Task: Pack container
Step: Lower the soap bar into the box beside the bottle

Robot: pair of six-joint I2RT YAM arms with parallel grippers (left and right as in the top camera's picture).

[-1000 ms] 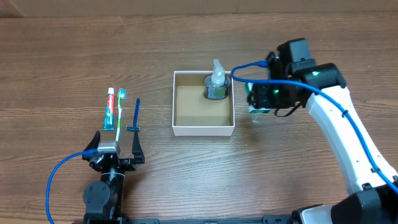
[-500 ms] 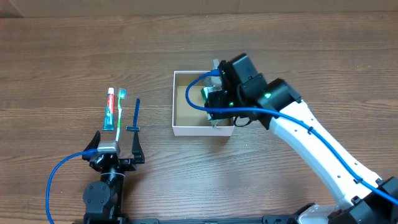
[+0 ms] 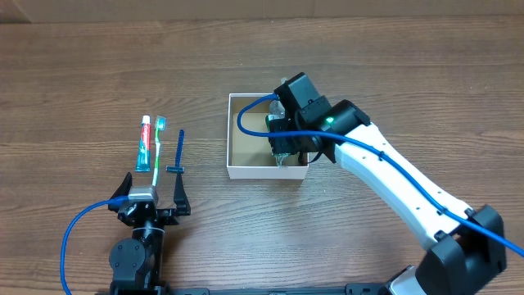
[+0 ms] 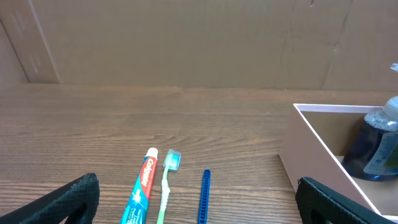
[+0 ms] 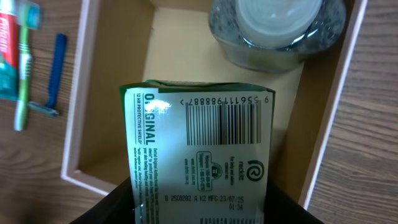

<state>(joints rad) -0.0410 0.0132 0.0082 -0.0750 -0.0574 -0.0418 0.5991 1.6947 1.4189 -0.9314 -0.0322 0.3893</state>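
Observation:
The container (image 3: 264,172), a square white-walled box with a brown floor, stands mid-table. My right gripper (image 3: 286,146) hangs over its right half, shut on a green and white soap packet (image 5: 199,155) with a barcode, held above the floor near the front wall (image 5: 84,93). A clear pump bottle of blue liquid (image 5: 277,28) stands in the back right corner. It is mostly hidden by the arm in the overhead view. My left gripper (image 3: 153,201) is open and empty at the front left. It also shows in the left wrist view (image 4: 199,214).
Toothpaste (image 3: 145,143), a green toothbrush (image 3: 158,143) and a blue razor (image 3: 178,152) lie side by side left of the container, just beyond the left gripper. They show in the left wrist view as toothpaste (image 4: 142,190), toothbrush (image 4: 166,186) and razor (image 4: 204,196).
My right arm has swung left from beside the container's right wall to over the box, carrying the soap packet. The left arm has not moved.

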